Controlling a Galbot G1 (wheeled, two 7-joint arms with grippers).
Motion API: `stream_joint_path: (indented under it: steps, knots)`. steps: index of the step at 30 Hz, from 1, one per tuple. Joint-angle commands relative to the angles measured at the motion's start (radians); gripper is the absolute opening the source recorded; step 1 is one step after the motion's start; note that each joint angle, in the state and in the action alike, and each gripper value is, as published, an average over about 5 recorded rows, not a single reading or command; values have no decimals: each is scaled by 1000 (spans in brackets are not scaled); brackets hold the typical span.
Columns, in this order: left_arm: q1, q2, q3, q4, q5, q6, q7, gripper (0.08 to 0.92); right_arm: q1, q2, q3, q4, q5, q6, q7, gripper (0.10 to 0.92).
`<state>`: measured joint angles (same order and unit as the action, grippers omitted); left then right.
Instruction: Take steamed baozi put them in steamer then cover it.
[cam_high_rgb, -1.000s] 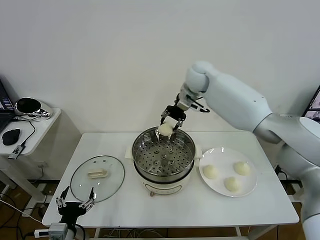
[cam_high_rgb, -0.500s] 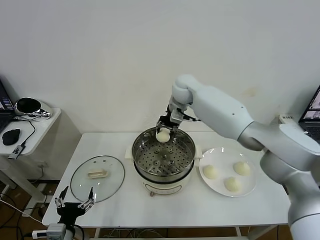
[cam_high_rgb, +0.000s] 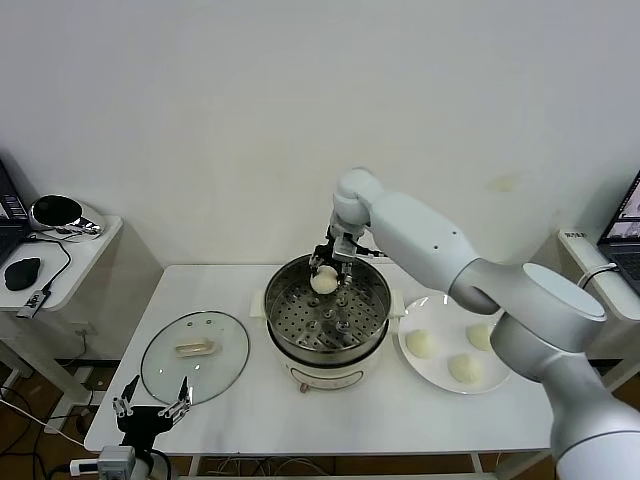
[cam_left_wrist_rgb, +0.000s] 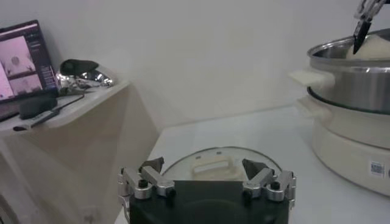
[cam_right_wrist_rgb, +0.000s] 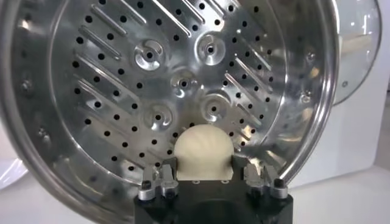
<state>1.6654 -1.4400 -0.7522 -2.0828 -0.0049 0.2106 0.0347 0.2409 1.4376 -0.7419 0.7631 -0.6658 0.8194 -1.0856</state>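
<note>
Four baozi (cam_high_rgb: 324, 281), one steamer (cam_high_rgb: 327, 318), one cover (cam_high_rgb: 194, 356).

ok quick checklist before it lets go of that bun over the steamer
1. Bun gripped in right hand: ok.
2. Bun over the tray inside the steamer, not over the rim: ok.
3. Tray spot below free of other buns: ok.
4. Bun resting on the tray: cannot tell.
5. Lid off and lying flat beside the steamer: ok.
6. Left hand open, parked at the table's near edge by the lid: ok.
7. Three more buns waiting on the plate: ok.
</note>
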Motion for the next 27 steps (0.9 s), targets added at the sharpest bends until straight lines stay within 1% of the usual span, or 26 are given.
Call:
stream_joint_path:
  steps: [1, 3, 5, 8, 11, 14, 18, 22, 24, 27]
  knots:
    - [-3, -1, 3, 16, 1, 0, 1, 823, -16, 26, 14, -63, -42, -2, 55, 577]
    - [-3, -1, 3, 17, 1, 0, 1, 823, -10, 19, 3, -57, 11, -21, 38, 611]
    - [-2, -2, 2, 16, 1, 0, 1, 823, 1, 3, -13, -36, 90, -50, 0, 667]
    - [-2, -6, 0, 17, 1, 1, 2, 823, 21, -39, -40, 35, 218, -130, -84, 752]
    - [-2, -8, 0, 17, 1, 1, 5, 823, 53, -96, -55, 126, 341, -221, -173, 807]
    - [1, -7, 2, 11, 3, 3, 9, 823, 103, -183, -75, 238, 458, -346, -205, 821]
    - [7, -4, 3, 2, 3, 5, 13, 823, 187, -357, -131, 444, 622, -641, -149, 823]
    - [6, -2, 6, -2, 0, 7, 13, 823, 263, -528, -169, 577, 798, -895, -114, 823]
    - [6, 0, 9, -6, -1, 8, 13, 823, 287, -596, -172, 618, 841, -1004, -110, 823]
    - [6, 6, 16, -13, -4, 9, 14, 823, 307, -698, -172, 658, 865, -1133, -113, 823]
